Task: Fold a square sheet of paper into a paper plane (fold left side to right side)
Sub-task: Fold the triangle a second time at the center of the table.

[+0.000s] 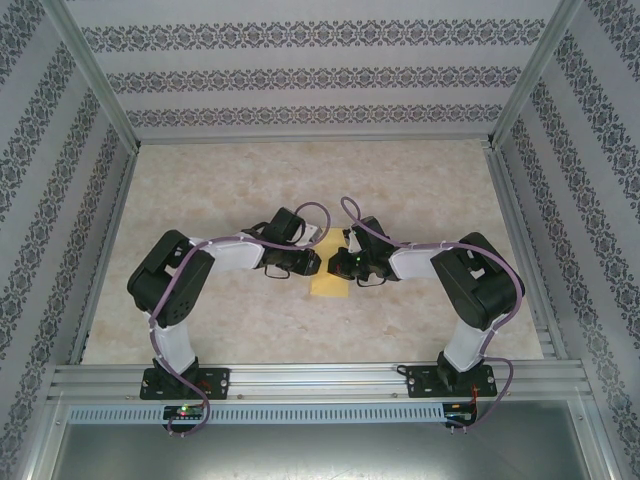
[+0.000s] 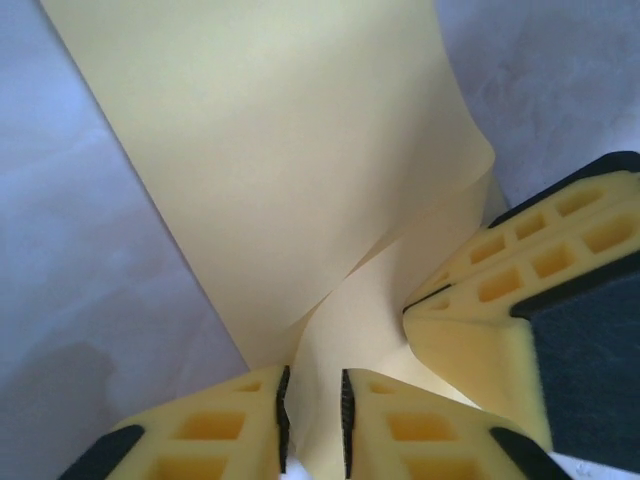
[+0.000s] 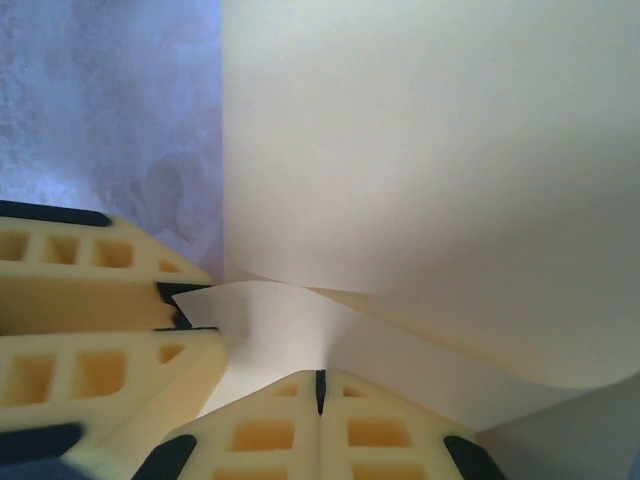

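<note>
Two grippers with yellow honeycomb-patterned fingers are meeting over the middle of one marbled desk (image 1: 420,180). The left gripper (image 2: 313,392) is standing slightly parted around one thin, matte yellow sheet of paper (image 2: 280,150). The right gripper (image 3: 320,378), pads pressed together, is pinching the sheet's lifted, curling edge.

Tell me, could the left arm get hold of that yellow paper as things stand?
Probably yes. The left gripper sits right at the sheet of paper, and paper shows in the gap between its slightly parted fingers. The right gripper crowds in beside it but does not seem to block it.
</note>
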Motion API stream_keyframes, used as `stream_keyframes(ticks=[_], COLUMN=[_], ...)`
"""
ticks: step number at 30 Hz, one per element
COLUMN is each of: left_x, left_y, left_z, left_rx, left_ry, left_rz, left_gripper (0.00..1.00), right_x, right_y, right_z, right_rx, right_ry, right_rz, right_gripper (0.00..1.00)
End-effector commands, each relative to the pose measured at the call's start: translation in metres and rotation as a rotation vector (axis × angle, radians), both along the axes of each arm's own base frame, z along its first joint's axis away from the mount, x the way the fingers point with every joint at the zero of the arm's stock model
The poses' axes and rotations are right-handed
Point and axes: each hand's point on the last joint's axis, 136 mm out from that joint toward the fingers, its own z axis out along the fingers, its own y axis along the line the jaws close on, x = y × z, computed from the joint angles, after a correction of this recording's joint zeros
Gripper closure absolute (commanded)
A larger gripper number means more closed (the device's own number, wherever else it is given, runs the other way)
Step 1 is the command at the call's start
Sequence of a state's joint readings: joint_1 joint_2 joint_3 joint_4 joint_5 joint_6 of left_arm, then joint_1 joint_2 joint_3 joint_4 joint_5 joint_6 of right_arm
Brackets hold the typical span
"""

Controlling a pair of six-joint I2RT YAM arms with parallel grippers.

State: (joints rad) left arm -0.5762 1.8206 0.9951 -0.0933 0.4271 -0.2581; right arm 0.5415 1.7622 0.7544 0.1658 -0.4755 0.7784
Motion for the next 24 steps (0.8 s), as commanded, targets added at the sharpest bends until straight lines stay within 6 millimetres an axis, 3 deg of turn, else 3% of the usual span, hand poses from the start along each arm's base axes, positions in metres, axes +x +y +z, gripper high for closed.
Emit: stream_keyframes(ticks=[1,6,11,18,24], left_x=[0.004,-0.012,-0.047,-0.066,-0.066], left_y=[0.006,0.009,-0.019,-0.045,-0.046], left_z=[0.035,0.057,0.065,0.054,0.027], left_rx=[-0.005,-0.058,-0.252,-0.342,-0.286], left_ry=[-0.070,-0.069,0.051,0.161,0.206], left_rz=[0.040,0.032,-0.044,-0.093,-0.093], left_gripper=[0.70,0.70,0.74,0.75,0.76], right_x=[-0.016,-0.014,-0.013,-0.014,-0.014], right_y=[-0.018,-0.016,-0.014,-0.015,-0.015], right_z=[-0.025,-0.024,-0.024,-0.024,-0.024], right_rx=[-0.104,-0.099,-0.094,-0.097,-0.102], right_ry=[0.054,0.051,0.053,0.055,0.056], right_rz=[-0.007,-0.004,-0.004,0.000,0.005], right_gripper=[1.00,1.00,1.00,1.00,1.00])
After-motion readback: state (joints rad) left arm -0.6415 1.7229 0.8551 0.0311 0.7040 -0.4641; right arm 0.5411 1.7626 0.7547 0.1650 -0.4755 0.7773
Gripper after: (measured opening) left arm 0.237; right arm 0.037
